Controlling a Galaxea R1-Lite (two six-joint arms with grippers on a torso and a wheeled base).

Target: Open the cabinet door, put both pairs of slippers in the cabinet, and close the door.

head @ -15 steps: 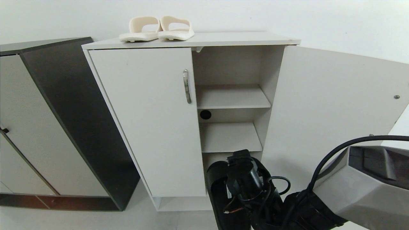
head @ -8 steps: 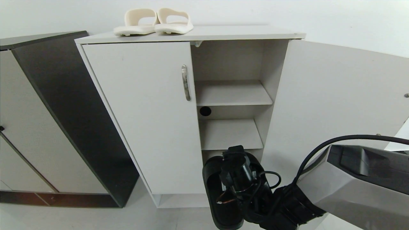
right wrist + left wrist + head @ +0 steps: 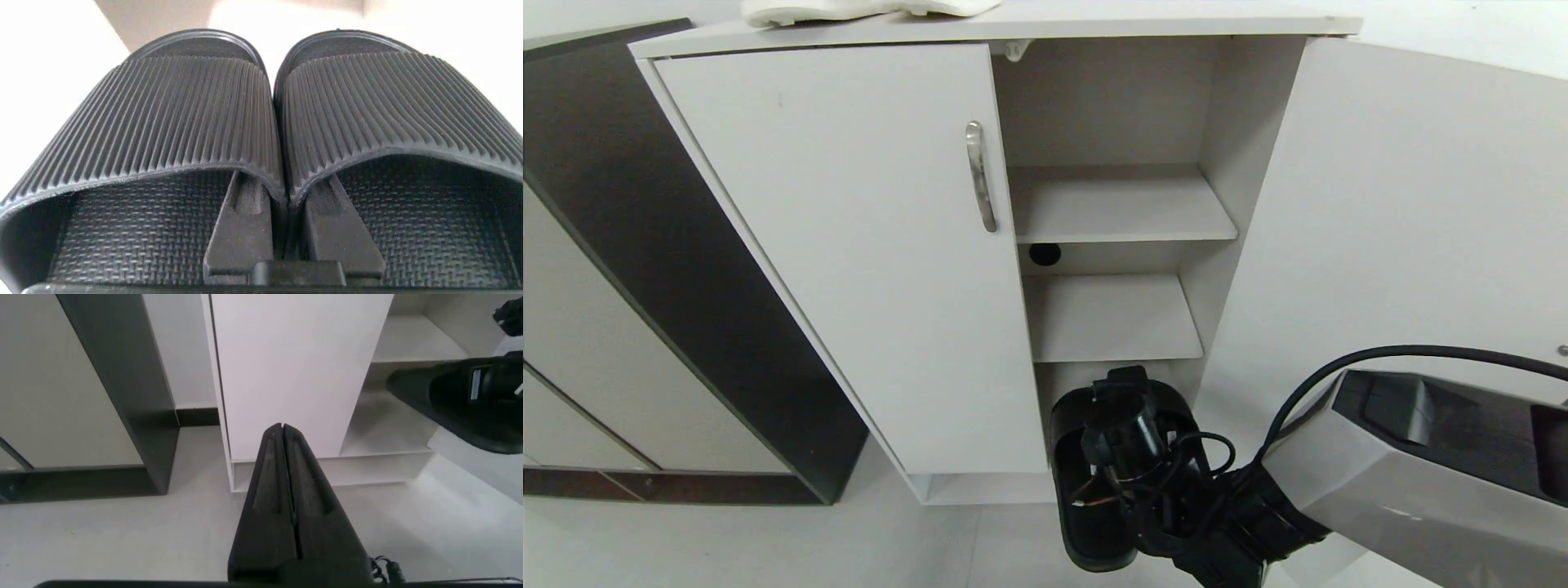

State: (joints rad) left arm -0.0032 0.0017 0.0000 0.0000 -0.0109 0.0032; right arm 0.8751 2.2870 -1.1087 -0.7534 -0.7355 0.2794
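Head view: at lower centre we see the right end effector [image 3: 1123,396] holding the black ribbed rubber slippers [image 3: 1086,506] in front of the lowest compartment of the white two-door cabinet [image 3: 849,245]. Its right door [image 3: 1380,204] stands open, and cream slide slippers [image 3: 849,10] lie on its top, upper left.

Left wrist view: the left end effector [image 3: 282,437] is pressed together above the grey floor [image 3: 122,531].

Right wrist view: the fingers [image 3: 241,220] pinch both slippers' touching inner walls.
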